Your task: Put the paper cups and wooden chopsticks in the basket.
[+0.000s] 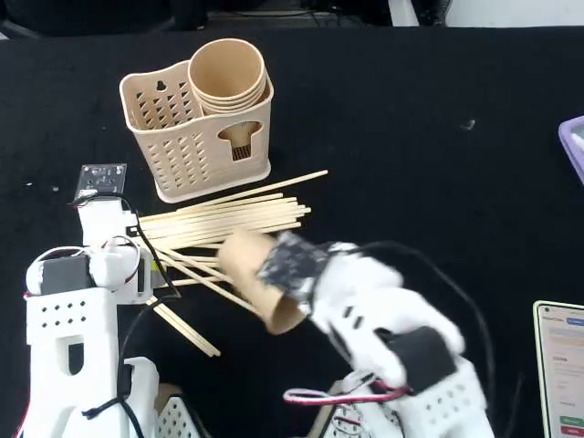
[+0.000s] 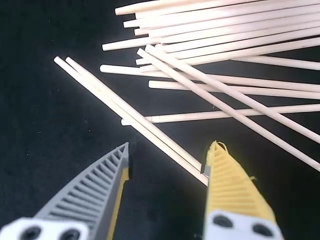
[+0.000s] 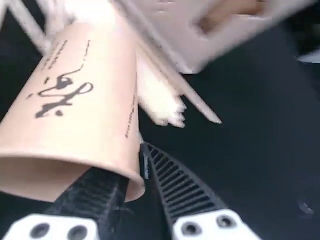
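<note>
One basket (image 1: pixel 187 151), several cups (image 1: pixel 226 71), over a dozen chopsticks (image 1: pixel 228 219).

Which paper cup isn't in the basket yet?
The cup held by the right gripper, tilted over the chopsticks; the other cups sit stacked upright inside the basket.

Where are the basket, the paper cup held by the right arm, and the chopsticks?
basket (image 1: pixel 187 151), high view, on its perforated front wall
paper cup (image 3: pixel 85 100), right wrist view, on its printed side
chopsticks (image 2: pixel 235 40), left wrist view, on the dense bundle
</note>
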You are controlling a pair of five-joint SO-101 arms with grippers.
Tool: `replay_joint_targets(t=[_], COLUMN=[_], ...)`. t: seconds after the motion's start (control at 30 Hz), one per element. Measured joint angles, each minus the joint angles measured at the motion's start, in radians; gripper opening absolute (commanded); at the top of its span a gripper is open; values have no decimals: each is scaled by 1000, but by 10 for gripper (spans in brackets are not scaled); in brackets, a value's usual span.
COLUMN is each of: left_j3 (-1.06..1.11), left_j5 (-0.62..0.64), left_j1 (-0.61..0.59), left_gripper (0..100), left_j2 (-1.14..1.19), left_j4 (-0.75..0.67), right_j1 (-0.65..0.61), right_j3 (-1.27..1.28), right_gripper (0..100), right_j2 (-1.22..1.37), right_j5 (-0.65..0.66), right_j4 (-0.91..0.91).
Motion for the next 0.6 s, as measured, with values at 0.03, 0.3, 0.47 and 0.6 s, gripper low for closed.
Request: replay_joint_targets(t=[0.03, 0.3, 0.47, 0.6], left_j3=[0, 0, 0, 0], left_j5=[2, 3, 3, 3], left_j1=[0, 0, 0, 0], left_gripper=[248, 248, 246, 246], left_j2=[0, 0, 0, 0], left_j4=[0, 0, 0, 0], right_j1=[41, 367, 532, 588], right_j3=[-29, -123, -262, -430], right_gripper=[11, 11, 11, 15], right_j2=[-2, 295, 615, 864], right_j5=[6, -23, -83, -92], right_j4=[17, 32, 98, 210])
